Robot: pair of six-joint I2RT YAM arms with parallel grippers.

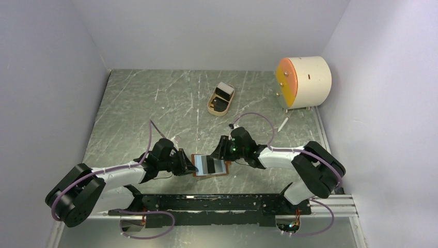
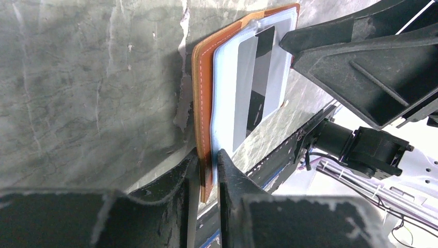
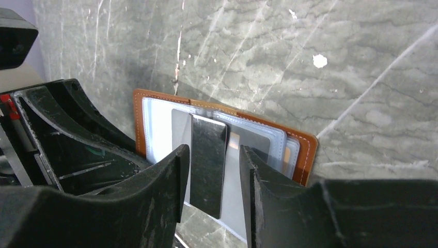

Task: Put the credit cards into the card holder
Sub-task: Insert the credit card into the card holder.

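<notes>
Credit card [image 3: 207,165] between fingers [image 3: 168,178] of right gripper [image 3: 213,155]

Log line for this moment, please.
left tool shut on card holder | right tool straddling dark card over it, grip unclear

Grey marbled bench [image 1: 155,113], near edge to far corner.
The reddish-brown leather folding card holder [image 1: 209,166] lies open at the middle of the near edge. The left gripper [image 1: 186,166] is clamped on its left edge, and the right gripper [image 1: 221,152] has its fingers spread either side of a dark grey flat card [image 3: 207,163] lying on it. Behind, toward the far edge, a tan oval tray [image 1: 213,107] holds more cards [image 1: 224,92]; a cream cylindrical drum [image 1: 304,81] lies in the far right corner.
</notes>
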